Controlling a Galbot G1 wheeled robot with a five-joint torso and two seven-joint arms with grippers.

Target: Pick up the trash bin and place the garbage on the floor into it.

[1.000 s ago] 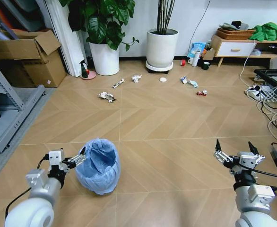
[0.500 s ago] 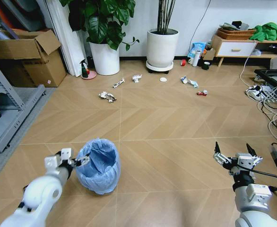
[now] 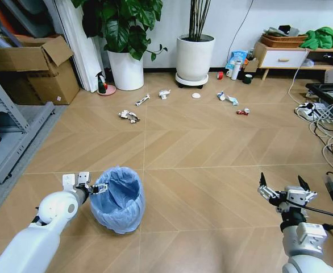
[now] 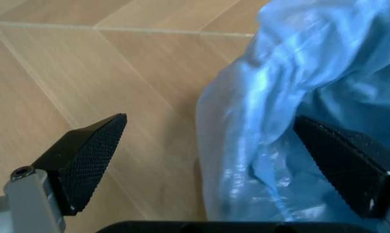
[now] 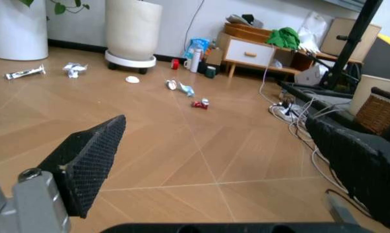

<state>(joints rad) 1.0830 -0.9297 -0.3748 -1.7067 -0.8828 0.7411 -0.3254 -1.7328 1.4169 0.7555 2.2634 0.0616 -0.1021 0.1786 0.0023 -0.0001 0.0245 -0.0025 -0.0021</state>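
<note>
The trash bin (image 3: 119, 200), lined with a crinkled light-blue bag, stands on the floor at the near left. My left gripper (image 3: 96, 187) is open at its left rim. In the left wrist view the bag's rim (image 4: 260, 107) lies between the two black fingertips (image 4: 85, 160) of the left gripper (image 4: 214, 162), one outside and one over the inside. The garbage lies far ahead: crumpled paper (image 3: 128, 116), a wrapper (image 3: 142, 100), a white disc (image 3: 196, 95), blue-white packaging (image 3: 228, 98) and a red-white piece (image 3: 242, 112). My right gripper (image 3: 281, 190) hangs open at the near right, holding nothing.
Two large white plant pots (image 3: 194, 57) stand at the back wall, with a cardboard box (image 3: 36, 68) and a metal shelf (image 3: 7, 142) on the left. Cables and a power strip (image 3: 320, 114) cover the floor at right. A low cabinet (image 3: 283, 57) is at back right.
My left arm has reached forward and brought its gripper up to the bin's rim, straddling the bag edge. The right gripper has sunk slightly. Bin and garbage have not moved.
</note>
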